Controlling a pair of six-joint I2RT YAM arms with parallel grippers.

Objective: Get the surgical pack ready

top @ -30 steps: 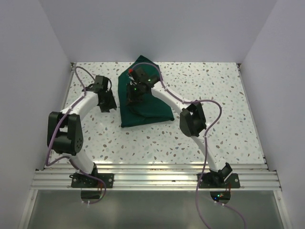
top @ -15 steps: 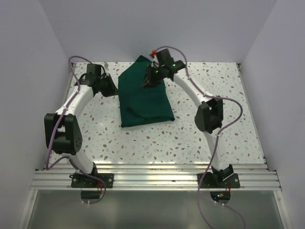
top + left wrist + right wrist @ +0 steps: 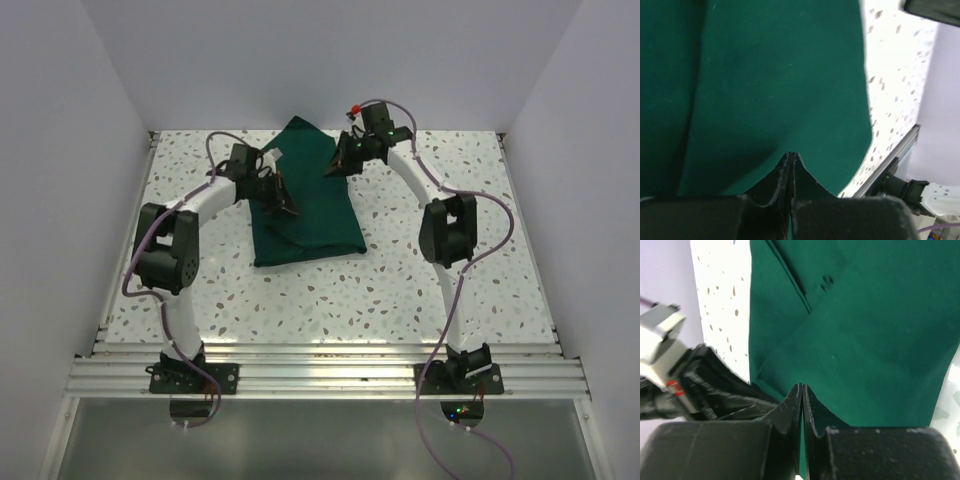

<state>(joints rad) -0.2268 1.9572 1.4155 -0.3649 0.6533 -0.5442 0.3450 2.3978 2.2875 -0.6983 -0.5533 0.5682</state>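
There is one surgical pack (image 3: 312, 222), a single dark green cloth bundle, on the one speckled tabletop (image 3: 420, 290). Two end effectors are above it: the left end effector (image 3: 287, 206) at its left side, the right end effector (image 3: 334, 167) at its far right edge.

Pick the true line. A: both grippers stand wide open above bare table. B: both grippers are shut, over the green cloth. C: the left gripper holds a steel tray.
B: in the wrist views the left gripper and the right gripper are closed tight, with the green cloth spread right beneath them.
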